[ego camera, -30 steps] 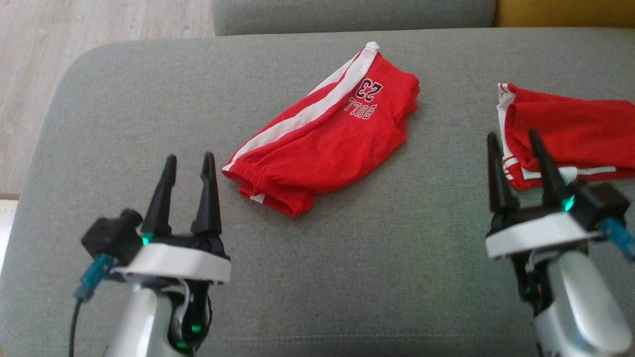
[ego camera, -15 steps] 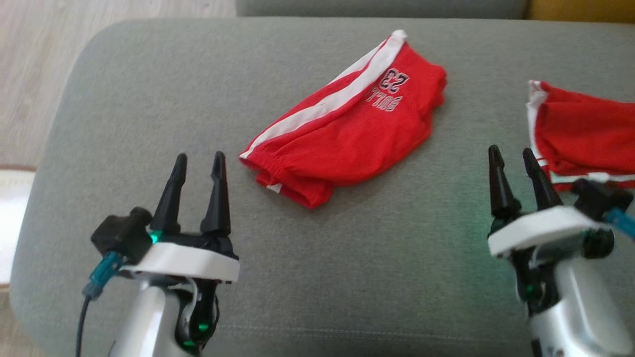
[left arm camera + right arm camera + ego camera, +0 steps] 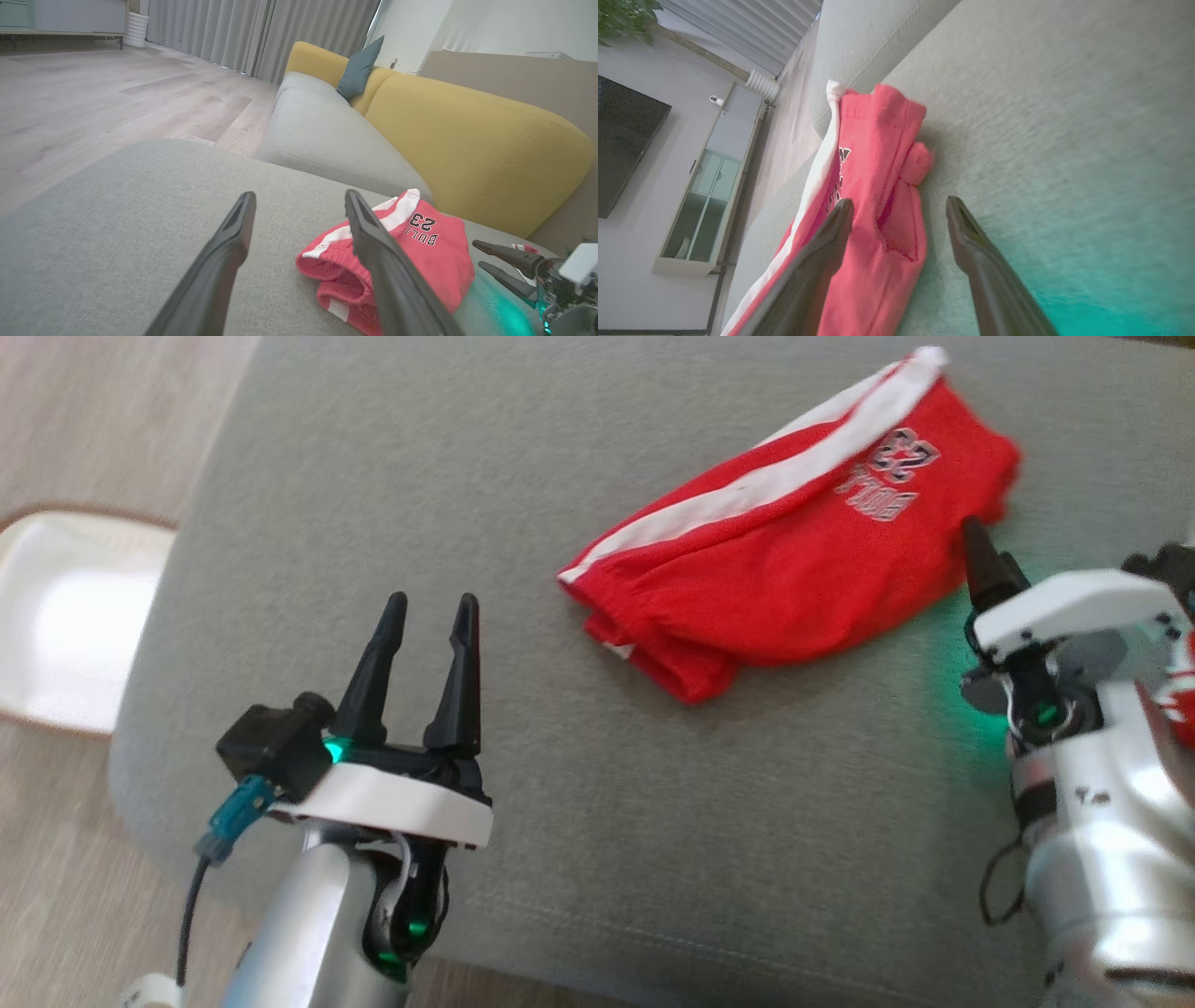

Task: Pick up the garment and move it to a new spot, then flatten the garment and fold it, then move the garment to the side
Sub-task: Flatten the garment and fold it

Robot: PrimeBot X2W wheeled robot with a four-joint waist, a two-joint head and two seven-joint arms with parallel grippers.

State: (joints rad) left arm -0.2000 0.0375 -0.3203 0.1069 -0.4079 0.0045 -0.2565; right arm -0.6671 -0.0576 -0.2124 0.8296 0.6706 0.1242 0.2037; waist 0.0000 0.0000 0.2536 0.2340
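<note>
Both grippers stand wide open and empty, my left gripper (image 3: 431,607) near the front left corner of the grey cushion (image 3: 560,476), my right gripper (image 3: 900,204) just beside the red garment (image 3: 794,569), which lies toward its far edge.

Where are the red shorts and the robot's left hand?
Red cloth shorts with a white stripe (image 3: 794,569): head view, middle of the red cloth.
Dark two-fingered left gripper (image 3: 431,600): head view, midway between its fingertips.

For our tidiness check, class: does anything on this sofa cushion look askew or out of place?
The red shorts lie diagonally on the grey cushion, bunched and unevenly doubled over rather than flat. Nothing looks torn or spilled.
</note>
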